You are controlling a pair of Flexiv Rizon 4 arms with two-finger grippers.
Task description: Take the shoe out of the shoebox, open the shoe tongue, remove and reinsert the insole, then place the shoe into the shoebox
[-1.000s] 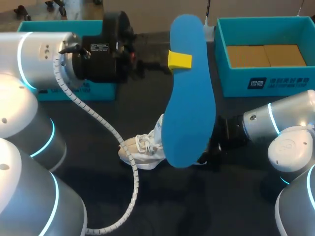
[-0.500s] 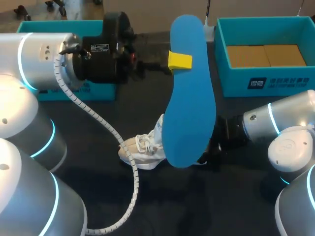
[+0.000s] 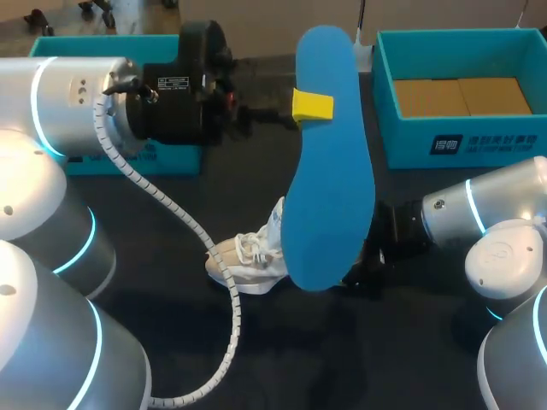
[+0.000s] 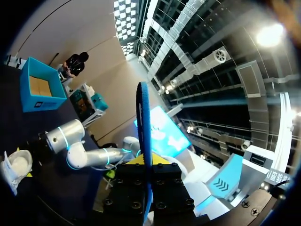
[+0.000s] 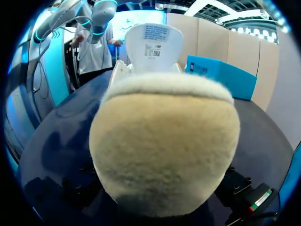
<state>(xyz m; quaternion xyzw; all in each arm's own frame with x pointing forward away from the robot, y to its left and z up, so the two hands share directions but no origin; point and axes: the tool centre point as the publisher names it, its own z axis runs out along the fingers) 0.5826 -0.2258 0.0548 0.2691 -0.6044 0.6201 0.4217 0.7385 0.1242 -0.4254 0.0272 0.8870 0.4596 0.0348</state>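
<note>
Insole (image 3: 329,196): blue, raised well off the table (image 3: 342,359), hanging lengthwise with its lower end in front of the shoe in the head view. It is clamped by the left gripper (image 3: 312,105) at one long edge, nearer the upper end. One yellow tip lies flat on the face turned to the head camera and the other is behind the insole. In the left wrist view the insole stands edge-on, rising straight out from between the fingers. Shoe (image 3: 244,260): beige and white, laced, upright on its sole near the middle of the table, outside both boxes, toe toward the robot's left. Its rear half is hidden behind the insole in the head view. In the right wrist view the fleecy heel (image 5: 164,141) fills the frame and the tongue (image 5: 155,37) stands up beyond it, a printed label on its inner face. Right gripper (image 3: 365,275): low over the table at the shoe's heel, and whether it grips the shoe cannot be told, as the heel and the insole cover it. Right box (image 3: 461,145): teal, open, at the far right of the table, brown cardboard (image 3: 461,96) in its bottom, well apart from the shoe. Left box (image 3: 102,44): teal, at the far left, largely hidden behind the left arm. Hose (image 3: 214,282): white, spiral, trailing from the left wrist and crossing in front of the shoe's toe.
</note>
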